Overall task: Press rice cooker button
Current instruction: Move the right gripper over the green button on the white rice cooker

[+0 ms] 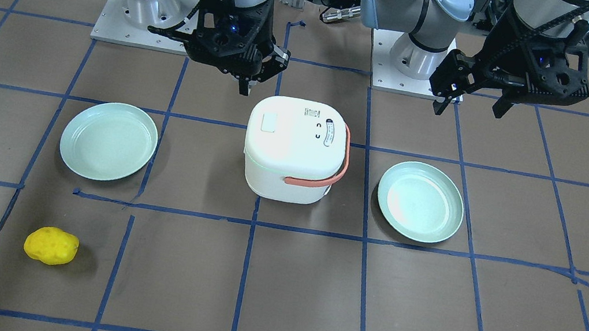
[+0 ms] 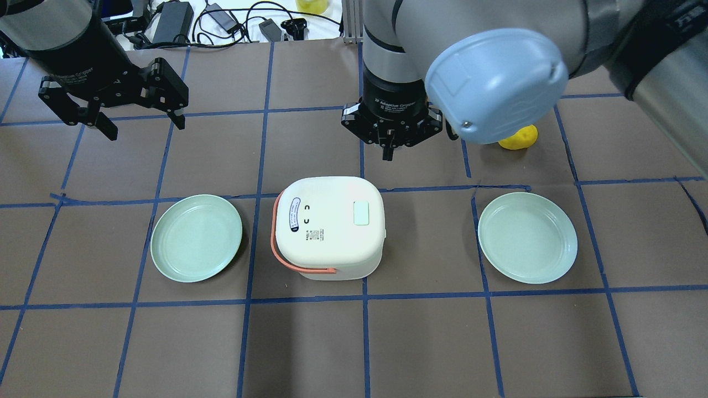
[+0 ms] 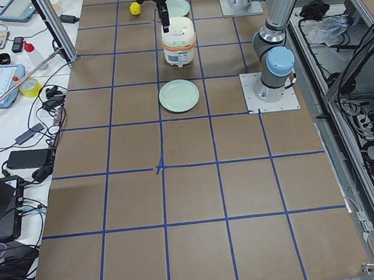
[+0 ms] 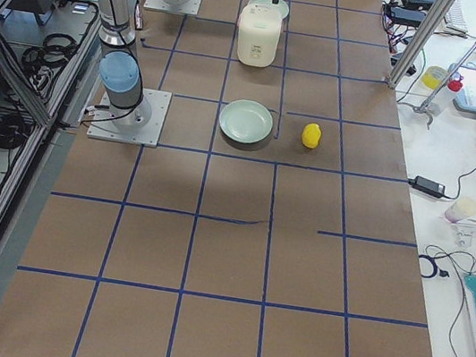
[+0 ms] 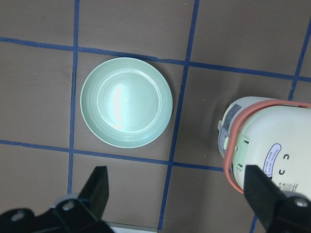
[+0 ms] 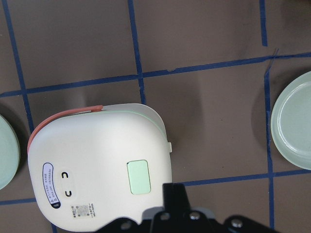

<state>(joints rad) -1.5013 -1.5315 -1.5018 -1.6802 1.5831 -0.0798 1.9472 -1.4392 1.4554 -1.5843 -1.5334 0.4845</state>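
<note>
Rice cooker: the white rice cooker [image 2: 326,226] sat in the middle of the overhead frame on the tabletop [image 2: 310,342], with its orange handle [image 2: 274,243] folded down round the left side.
Button: the pale green button [image 2: 360,213] lay flat on the right half of the lid, uncovered.
Right gripper: the right gripper [image 2: 389,149] hung just above the cooker's top edge in the overhead frame. It pointed down with its jaws pressed together into one tip, held nothing, and was not touching the cooker.
Left gripper: the left gripper [image 2: 145,126] stood at the upper left of that frame, well apart from the cooker, its jaws spread wide and empty.
Step in hand: as I judged it, lining the closed tip up over the button; no press had been made.
Doing it well: in the right wrist view the button lay just up and left of the finger. I would slide the tip over the button's centre, then come straight down with the jaws closed. A gentle push seemed wise, since an off-centre shove might skid the cooker.
Nearby: a green plate [image 2: 196,237] lay at its left, another plate [image 2: 527,237] at its right, and a yellow lump [image 2: 519,138] sat at the upper right.
</note>
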